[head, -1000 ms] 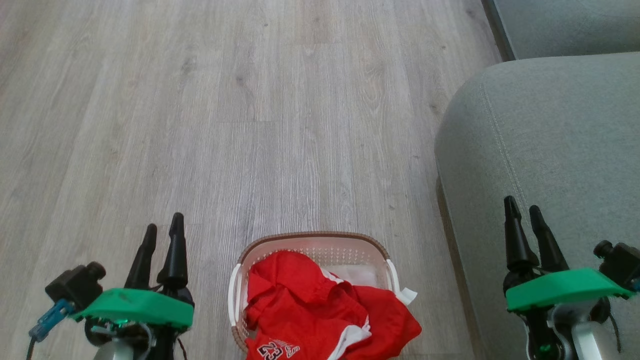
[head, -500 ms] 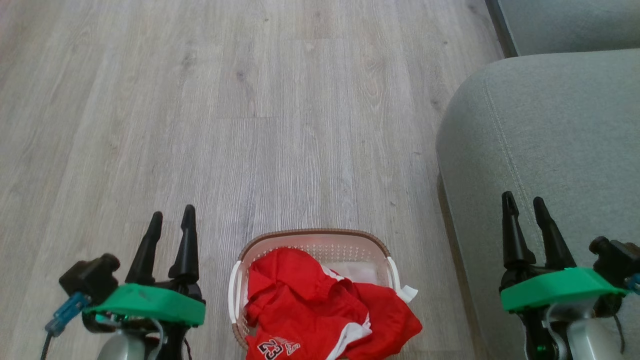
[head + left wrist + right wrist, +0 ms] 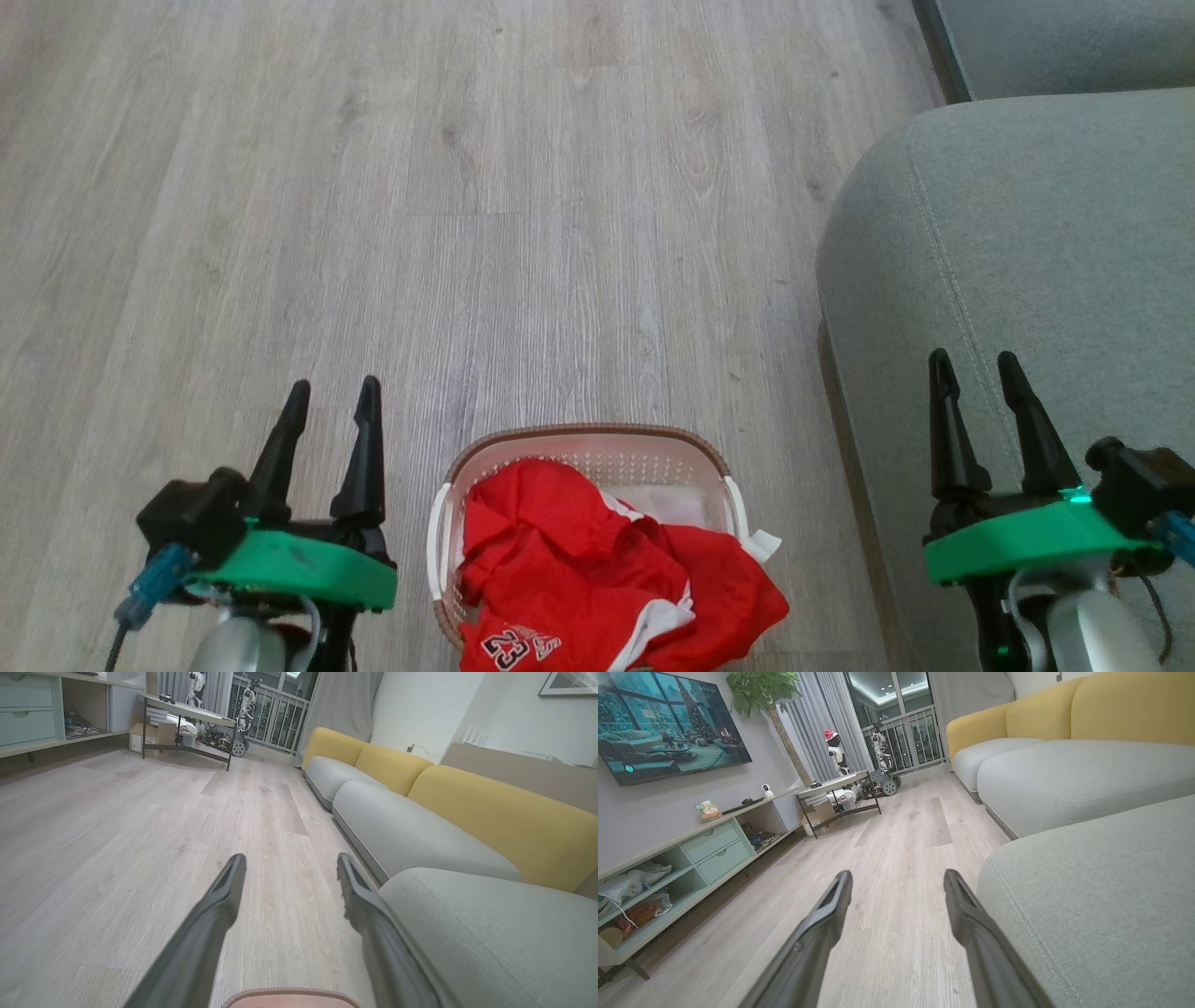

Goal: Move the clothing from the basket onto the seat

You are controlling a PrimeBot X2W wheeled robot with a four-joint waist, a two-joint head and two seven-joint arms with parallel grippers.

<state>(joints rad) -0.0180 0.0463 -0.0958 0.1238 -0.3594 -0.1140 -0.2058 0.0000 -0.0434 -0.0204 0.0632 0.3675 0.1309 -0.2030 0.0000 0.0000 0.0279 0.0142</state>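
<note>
Clothing (image 3: 579, 551) between left pincer (image 3: 334, 385), right pincer (image 3: 973, 357)

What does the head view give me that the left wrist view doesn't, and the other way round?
Head view: the red clothing heaped in the basket and spilling over its rim, plus the right gripper, open, by the seat. Left wrist view: the room ahead, with yellow backrests, further grey seats and a table at the far end. Shared: the left gripper, fingers apart and empty, the wood floor, the seat's rounded edge, and the basket's brown rim, a mere sliver at the wrist view's bottom edge.
</note>
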